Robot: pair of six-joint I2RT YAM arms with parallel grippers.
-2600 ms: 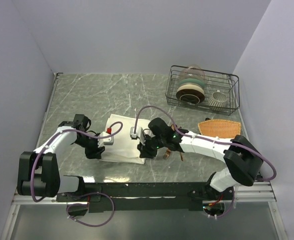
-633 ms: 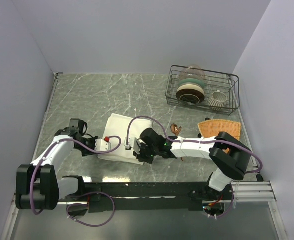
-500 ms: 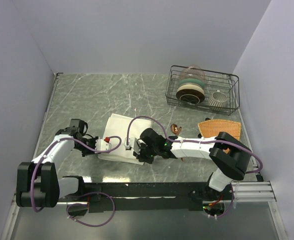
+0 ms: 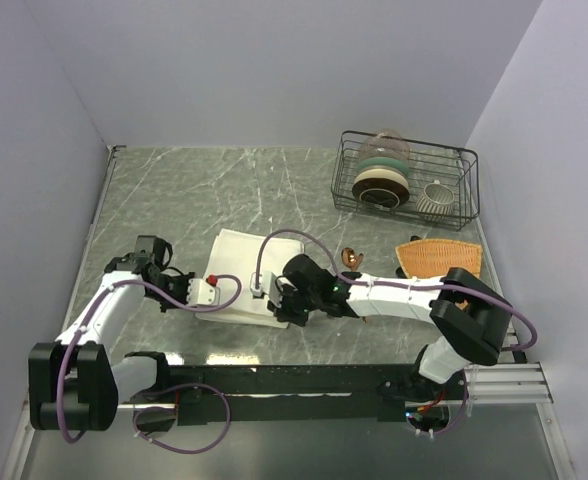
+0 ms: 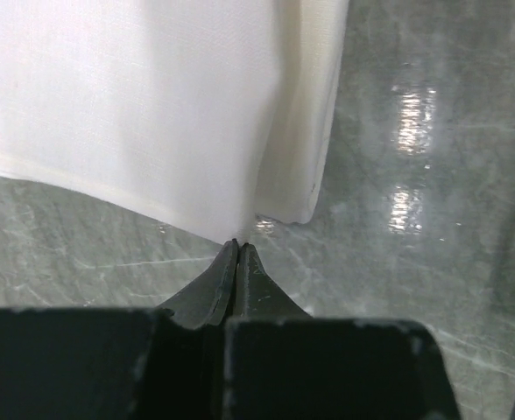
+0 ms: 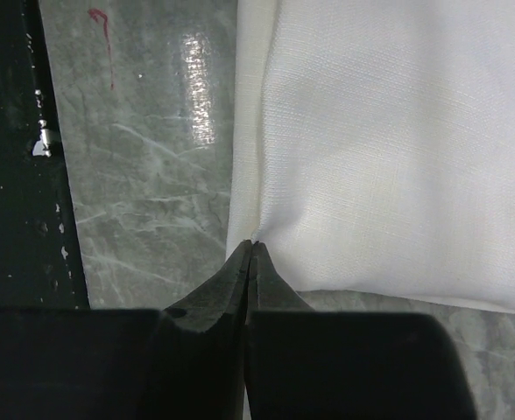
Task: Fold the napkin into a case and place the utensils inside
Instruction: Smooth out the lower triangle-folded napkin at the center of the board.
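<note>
From above we see the napkin lying folded on the table between the 2 arms, with the spoon just past the right arm; the fingertips are hidden there. Only the 2 wrist views show them: the left end effector and right end effector are each pinched closed on a napkin edge, the cloth creasing at the tips

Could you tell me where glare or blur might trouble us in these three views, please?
Left wrist: bright glare patches on the table right of the napkin; the left claw is dark and soft. Right wrist: a glare streak on the table left of the napkin, whose weave is sharp; the right claw is blurred. Top external: bright glare patches on the table near its front edge.
</note>
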